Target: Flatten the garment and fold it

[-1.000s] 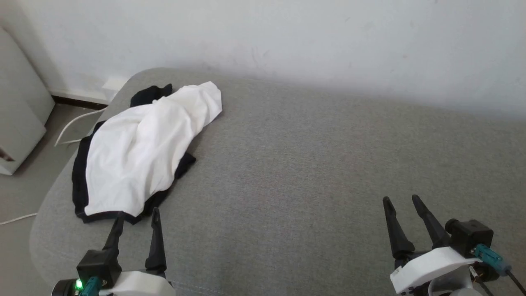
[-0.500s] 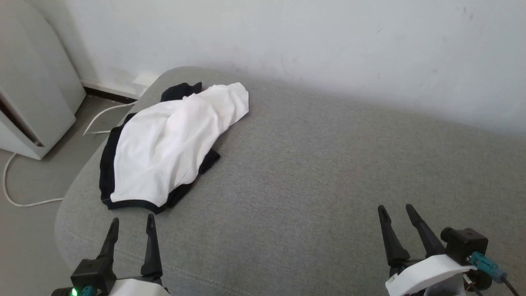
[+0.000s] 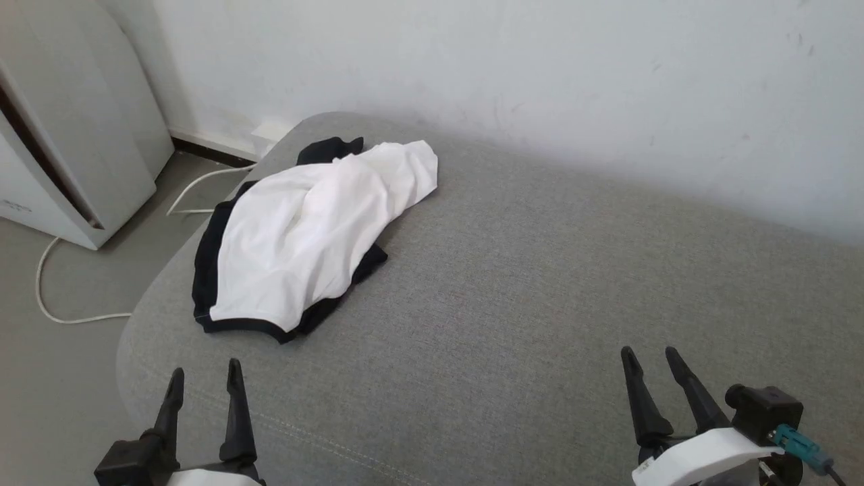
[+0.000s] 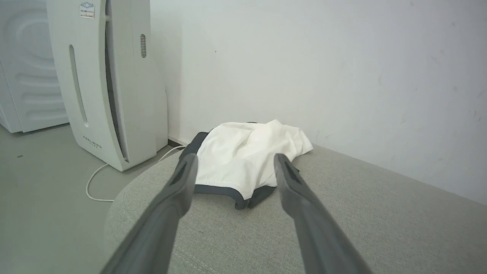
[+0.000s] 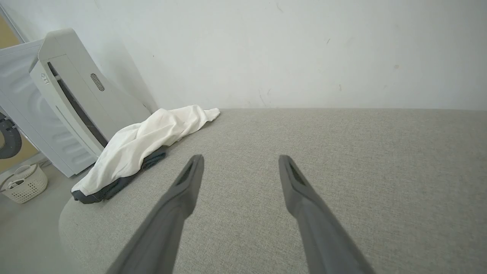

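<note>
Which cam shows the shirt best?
Head view: the shirt is seen from above, whole outline, bunched at the left end of the couch. Left wrist view shows it low and end-on, mostly the near hem. Right wrist view shows it side-on, far left.

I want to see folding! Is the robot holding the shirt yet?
No, the left hand and right hand are open, short of the shirt.

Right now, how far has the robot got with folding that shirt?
Nothing looks done yet: the shirt lies in a crumpled heap at the left end of the grey sofa, with black parts poking out from under the white. Nothing is in hand either: the left gripper and right gripper are open, empty and apart from the cloth, the left one nearer. Left to do: grasp it, spread it flat, then fold it.
</note>
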{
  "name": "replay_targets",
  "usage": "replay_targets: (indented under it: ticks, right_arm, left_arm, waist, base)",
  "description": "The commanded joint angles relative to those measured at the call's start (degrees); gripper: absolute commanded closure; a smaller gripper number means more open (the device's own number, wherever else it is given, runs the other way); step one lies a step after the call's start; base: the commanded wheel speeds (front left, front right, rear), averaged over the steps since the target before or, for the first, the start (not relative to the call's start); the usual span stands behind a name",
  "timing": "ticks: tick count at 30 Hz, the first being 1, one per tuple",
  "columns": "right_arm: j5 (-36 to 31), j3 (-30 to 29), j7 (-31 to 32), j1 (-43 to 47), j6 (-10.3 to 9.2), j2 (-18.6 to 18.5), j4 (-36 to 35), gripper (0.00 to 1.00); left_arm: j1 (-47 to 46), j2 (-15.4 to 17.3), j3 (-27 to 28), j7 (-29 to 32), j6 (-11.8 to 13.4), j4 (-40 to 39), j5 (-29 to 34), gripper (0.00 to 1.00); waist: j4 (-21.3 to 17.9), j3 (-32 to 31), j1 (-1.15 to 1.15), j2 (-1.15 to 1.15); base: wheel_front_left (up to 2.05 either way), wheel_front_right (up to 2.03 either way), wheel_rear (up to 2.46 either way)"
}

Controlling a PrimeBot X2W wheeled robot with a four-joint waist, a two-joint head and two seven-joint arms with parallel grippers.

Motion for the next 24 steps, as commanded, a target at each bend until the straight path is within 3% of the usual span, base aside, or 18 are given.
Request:
replay_targets:
  ticks: [1,6,11,17,21,24]
  right_arm:
    - [0.8,0.0,-0.7,0.7,-0.04,0.1,0.4,0.00]
    - [1.5,-0.6,-1.2,0.9,-0.04,0.1,0.8,0.00]
    - [2.2,-1.7,-1.8,1.2,-0.04,0.1,1.3,0.00]
    - [2.4,-2.7,-2.3,0.9,-0.04,0.2,1.6,0.00]
    - [1.3,-3.2,-2.3,0.2,-0.04,0.2,1.3,0.00]
    - [0.2,-3.3,-2.3,-0.7,-0.04,0.2,0.9,0.00]
  left_arm:
    - [0.2,-0.3,0.1,-0.6,-1.0,-0.2,-1.7,0.00]
    - [-3.0,1.6,0.2,3.3,-2.3,-3.3,-3.5,0.00]
    - [-10.8,3.8,1.9,10.8,-1.9,-8.5,-7.0,0.00]
    - [-23.4,5.2,3.9,19.5,-0.4,-8.1,-12.6,0.00]
    - [-31.2,8.7,3.9,25.5,-0.7,-4.1,-13.7,0.00]
    - [-37.1,13.1,3.4,28.3,-1.5,0.3,-11.9,0.00]
  waist:
    - [0.4,0.1,0.01,0.00]
    - [1.2,0.7,0.01,0.00]
    - [2.2,1.7,0.01,0.00]
    - [2.4,3.6,0.01,0.00]
    - [0.9,5.4,0.01,0.00]
    - [-0.9,7.2,0.01,0.00]
  base:
    - [0.00,0.00,0.00]
    - [0.00,0.00,0.00]
    - [0.00,0.00,0.00]
    - [0.00,0.00,0.00]
    - [0.00,0.00,0.00]
    - [0.00,0.00,0.00]
